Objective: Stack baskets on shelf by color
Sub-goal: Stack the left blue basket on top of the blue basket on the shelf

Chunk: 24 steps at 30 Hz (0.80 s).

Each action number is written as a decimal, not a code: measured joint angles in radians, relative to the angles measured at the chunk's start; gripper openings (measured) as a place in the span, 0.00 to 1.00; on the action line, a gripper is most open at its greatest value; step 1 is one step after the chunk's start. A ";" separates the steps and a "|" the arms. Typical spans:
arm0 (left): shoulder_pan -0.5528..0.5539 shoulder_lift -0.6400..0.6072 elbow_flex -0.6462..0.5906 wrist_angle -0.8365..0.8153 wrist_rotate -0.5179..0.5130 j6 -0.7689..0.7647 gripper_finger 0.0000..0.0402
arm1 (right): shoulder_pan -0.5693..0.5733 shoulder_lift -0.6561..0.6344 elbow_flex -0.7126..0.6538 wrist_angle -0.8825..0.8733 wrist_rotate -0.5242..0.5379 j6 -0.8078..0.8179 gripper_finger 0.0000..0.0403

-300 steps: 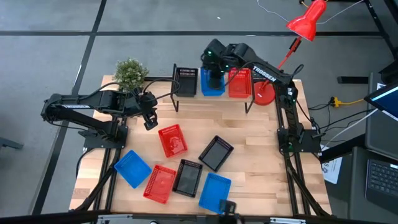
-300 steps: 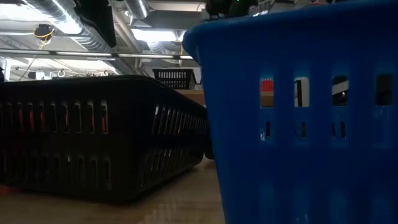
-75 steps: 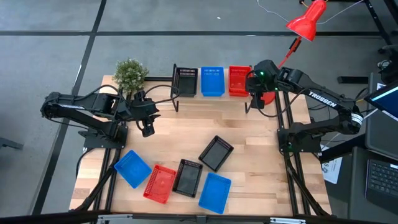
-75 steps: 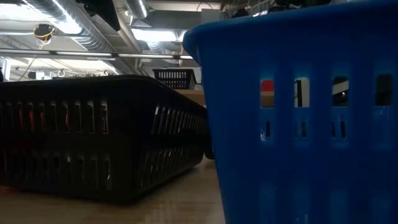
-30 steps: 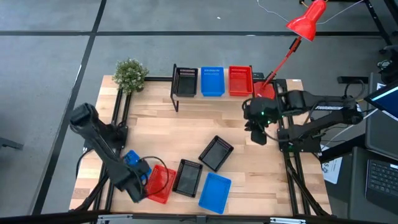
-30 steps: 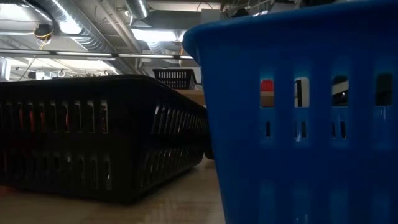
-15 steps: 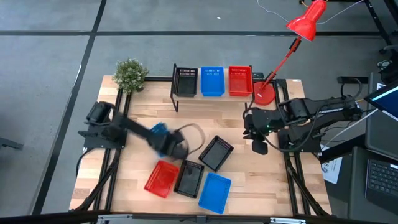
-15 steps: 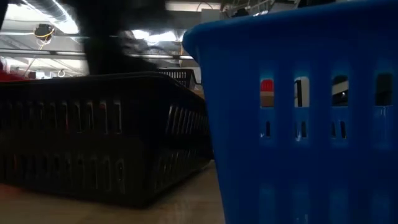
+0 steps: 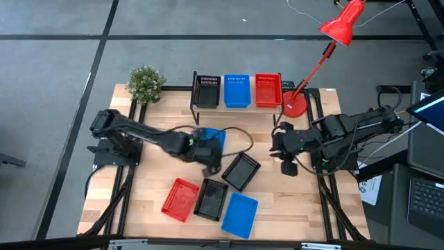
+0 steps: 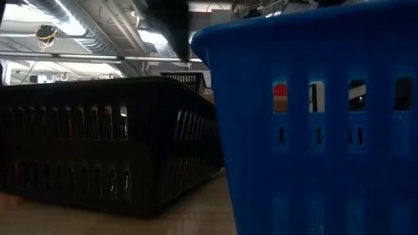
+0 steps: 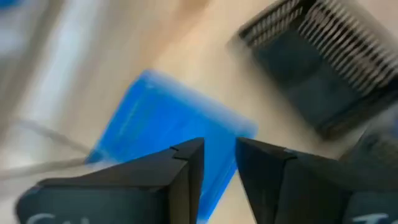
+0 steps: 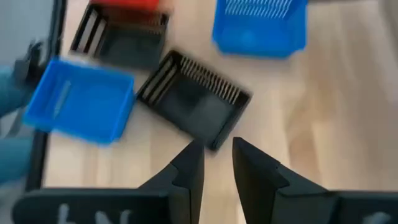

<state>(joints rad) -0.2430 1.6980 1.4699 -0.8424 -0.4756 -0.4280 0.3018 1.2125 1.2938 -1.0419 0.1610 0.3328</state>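
On the shelf (image 9: 236,104) at the far edge stand a black basket (image 9: 207,89), a blue basket (image 9: 236,90) and a red basket (image 9: 267,89). My left gripper (image 9: 207,158), at the table's middle, is part open and empty above a second blue basket (image 9: 212,137). On the table lie a black basket (image 9: 241,170), a red basket (image 9: 179,200), another black basket (image 9: 210,199) and a blue basket (image 9: 239,213). My right gripper (image 9: 288,167) hovers right of centre, part open and holding nothing. My left gripper holds nothing; the blue basket lies beyond its two parted fingers. The basket (image 12: 79,99) lies on the table below the fingertips.
A potted plant (image 9: 145,83) stands at the far left corner and a red lamp's base (image 9: 294,104) right of the shelf. The low view is filled by a black basket (image 10: 104,143) and a blue basket (image 10: 313,117). Bare wood lies between the shelf and the loose baskets.
My left arm took the blue basket from the near left corner, lifted it and swung it fast toward the table's middle and the far side. My right gripper drew back from the shelf's middle toward the near edge, slowing in the last half second.
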 joint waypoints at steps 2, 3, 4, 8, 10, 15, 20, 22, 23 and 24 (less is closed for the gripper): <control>-0.040 -0.033 0.060 -0.151 -0.021 -0.009 0.21 | 0.008 0.022 -0.026 0.058 0.043 -0.001 0.21; -0.063 -0.049 0.083 -0.229 -0.030 -0.017 0.21 | 0.010 0.039 -0.044 0.103 0.057 -0.005 0.21; -0.082 -0.065 0.105 -0.297 -0.038 -0.031 0.21 | 0.009 0.060 -0.065 0.172 0.065 -0.020 0.21; -0.153 -0.166 0.115 -0.474 -0.041 -0.112 0.21 | -0.005 0.195 -0.132 0.451 0.080 -0.134 0.21; -0.183 -0.211 0.098 -0.499 -0.063 -0.160 0.21 | -0.025 0.286 -0.141 0.586 0.079 -0.196 0.21; -0.265 -0.330 0.006 -0.501 -0.165 -0.235 0.21 | -0.078 0.505 -0.059 0.810 0.083 -0.304 0.21; -0.329 -0.419 -0.130 -0.495 -0.231 -0.322 0.21 | -0.118 0.688 0.068 0.824 0.057 -0.382 0.21; -0.346 -0.441 -0.181 -0.489 -0.241 -0.349 0.21 | -0.129 0.741 0.115 0.818 0.013 -0.402 0.21; -0.355 -0.450 -0.201 -0.488 -0.241 -0.363 0.21 | -0.134 0.762 0.138 0.818 -0.004 -0.416 0.21; -0.363 -0.460 -0.215 -0.489 -0.241 -0.377 0.21 | -0.138 0.780 0.162 0.807 -0.016 -0.419 0.21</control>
<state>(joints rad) -0.6060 1.2377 1.2551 -1.3314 -0.7168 -0.8052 0.1640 1.9925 1.4555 -0.2348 0.1446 -0.0860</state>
